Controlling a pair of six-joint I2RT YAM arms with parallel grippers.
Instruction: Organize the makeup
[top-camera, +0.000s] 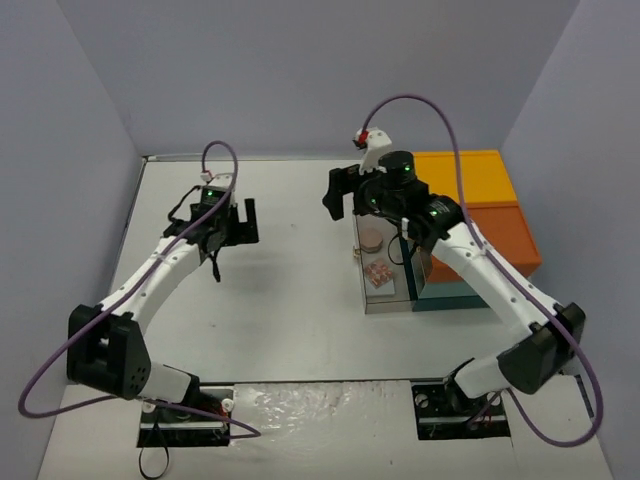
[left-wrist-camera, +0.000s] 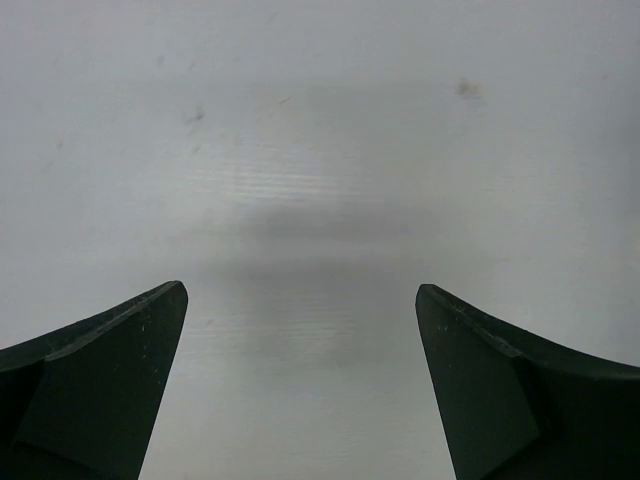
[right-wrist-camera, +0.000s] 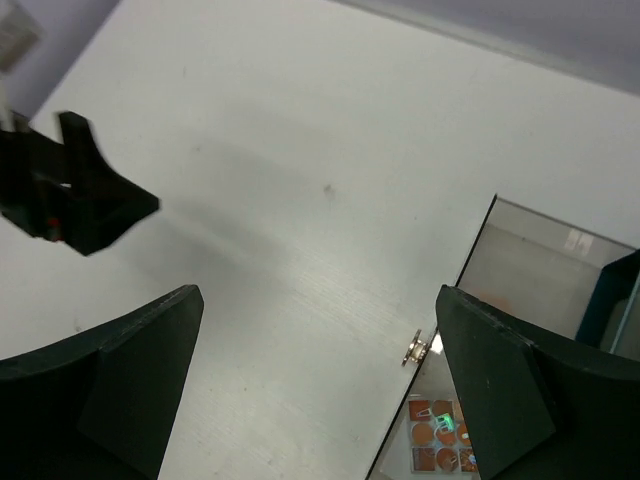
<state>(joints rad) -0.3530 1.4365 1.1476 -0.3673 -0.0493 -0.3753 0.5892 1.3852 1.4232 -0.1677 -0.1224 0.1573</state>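
- The left tool (left-wrist-camera: 300, 292) hangs released over the bare bench (left-wrist-camera: 320, 150), grasping nothing.
- The right tool (right-wrist-camera: 320, 295) is also spread wide and empty, just beside the clear case (right-wrist-camera: 520, 265).
- The pink-squared palette (top-camera: 380, 275) and a round pink compact (top-camera: 372, 240) lie inside that case, against the orange box (top-camera: 480, 200).
- No loose makeup shows, so the sorting seems nearly finished. The next move probably calls for pushing the open drawer shut.

A: Left arm (top-camera: 160, 265)?
B: Elbow bent, reaching forward — left gripper (left-wrist-camera: 300, 295) pointing down, jaws wide apart.
A: Right arm (top-camera: 490, 270)?
B: Reaching farther, angled inward — right gripper (right-wrist-camera: 318, 295) tilted, jaws spread wide too.
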